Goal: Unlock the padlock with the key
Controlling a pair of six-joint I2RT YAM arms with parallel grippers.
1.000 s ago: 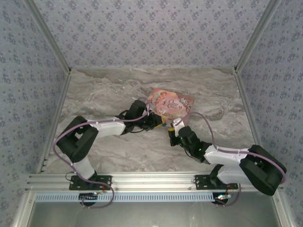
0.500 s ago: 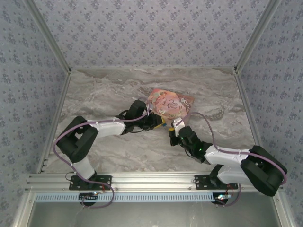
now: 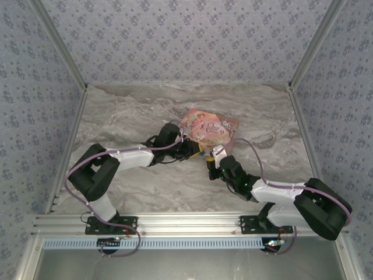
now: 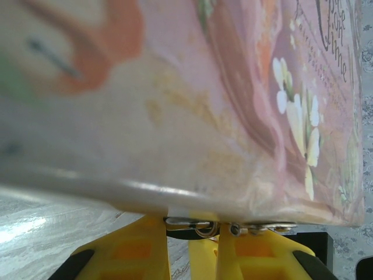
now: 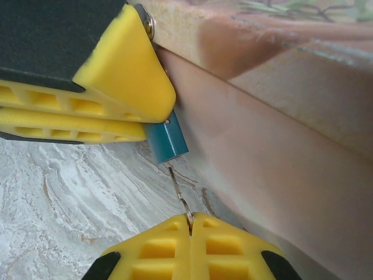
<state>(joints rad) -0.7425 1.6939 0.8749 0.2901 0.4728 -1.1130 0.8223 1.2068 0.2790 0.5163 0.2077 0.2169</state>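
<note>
My left gripper [image 5: 152,119] is clamped on the small, boxy teal padlock [image 5: 166,140], just beside the glossy pink book [image 5: 280,146]. My right gripper [image 5: 190,224] pinches a thin silver sliver, probably the key [image 5: 179,195], meeting the padlock's base.

White shells and black joints form both arms [image 3: 131,156], lilac cables [image 3: 67,182] looping along them. The left gripper [image 4: 192,230] and right gripper [image 5: 190,217] share yellow hollow-celled fingers [image 5: 157,248], with black mounts [image 5: 105,265] just behind.
</note>
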